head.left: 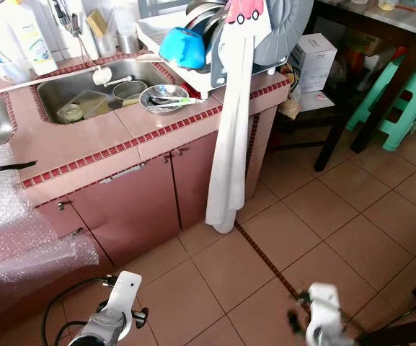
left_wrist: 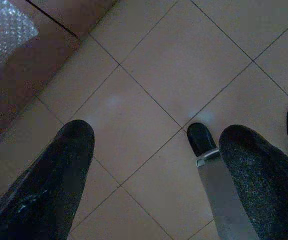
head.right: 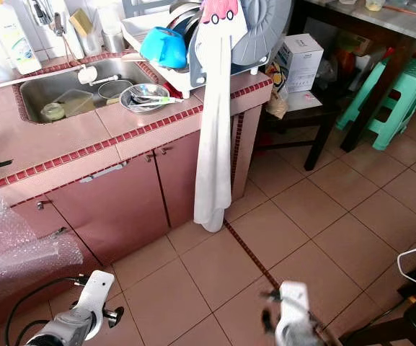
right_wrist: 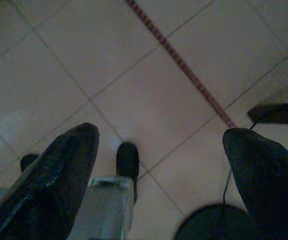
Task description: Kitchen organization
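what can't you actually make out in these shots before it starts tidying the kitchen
- Dishes in the drying rack: eye views, largely hidden by the hanging white cloth and the blue cup.
- Sink contents: too small to identify beyond bowls and a container.
- Cupboard interior: shut doors.
- Table: top cut off by the frame edge.
- Left gripper and right gripper: open over floor tiles, holding nothing.
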You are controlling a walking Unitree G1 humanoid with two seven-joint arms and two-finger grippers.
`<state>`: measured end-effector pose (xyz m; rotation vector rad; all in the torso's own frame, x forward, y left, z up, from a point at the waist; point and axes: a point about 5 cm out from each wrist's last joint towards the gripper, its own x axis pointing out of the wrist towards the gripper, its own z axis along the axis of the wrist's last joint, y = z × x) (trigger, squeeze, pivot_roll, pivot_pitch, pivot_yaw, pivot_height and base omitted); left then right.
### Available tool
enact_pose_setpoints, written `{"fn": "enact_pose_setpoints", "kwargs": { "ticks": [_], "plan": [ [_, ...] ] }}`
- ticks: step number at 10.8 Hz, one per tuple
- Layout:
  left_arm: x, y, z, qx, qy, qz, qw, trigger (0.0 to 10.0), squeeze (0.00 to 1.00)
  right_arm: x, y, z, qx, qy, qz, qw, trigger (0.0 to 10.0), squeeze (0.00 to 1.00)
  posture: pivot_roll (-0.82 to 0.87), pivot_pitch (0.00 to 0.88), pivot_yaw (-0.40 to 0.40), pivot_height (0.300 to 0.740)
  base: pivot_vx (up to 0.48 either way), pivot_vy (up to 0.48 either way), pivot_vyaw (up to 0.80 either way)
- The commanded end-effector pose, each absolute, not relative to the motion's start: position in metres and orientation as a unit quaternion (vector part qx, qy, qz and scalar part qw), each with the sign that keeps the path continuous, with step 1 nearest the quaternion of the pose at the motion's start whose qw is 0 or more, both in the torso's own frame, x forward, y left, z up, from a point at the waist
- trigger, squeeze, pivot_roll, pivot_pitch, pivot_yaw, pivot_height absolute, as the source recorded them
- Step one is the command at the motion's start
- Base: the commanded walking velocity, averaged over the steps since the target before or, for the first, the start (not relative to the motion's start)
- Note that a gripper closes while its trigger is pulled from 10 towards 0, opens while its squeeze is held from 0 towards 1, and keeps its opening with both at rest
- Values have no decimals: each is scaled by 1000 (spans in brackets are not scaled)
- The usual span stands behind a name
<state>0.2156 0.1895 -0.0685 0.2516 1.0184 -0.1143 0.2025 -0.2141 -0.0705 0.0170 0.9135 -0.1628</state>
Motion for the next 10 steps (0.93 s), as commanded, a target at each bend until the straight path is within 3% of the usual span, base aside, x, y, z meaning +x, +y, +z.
{"fn": "enact_pose_setpoints", "kwargs": {
  "ticks": [1, 10],
  "plan": [
    [213, 192, -69, 117, 490, -51, 862, 10000, 0, 205, -210, -70, 22, 436, -79, 896, 10000, 0, 22, 73, 42, 740, 0, 0, 0],
    [208, 198, -72, 122, 498, -45, 857, 10000, 0, 194, -196, -78, 10, 464, -39, 885, 10000, 0, 39, 61, 39, 740, 0, 0, 0]
  ]
}}
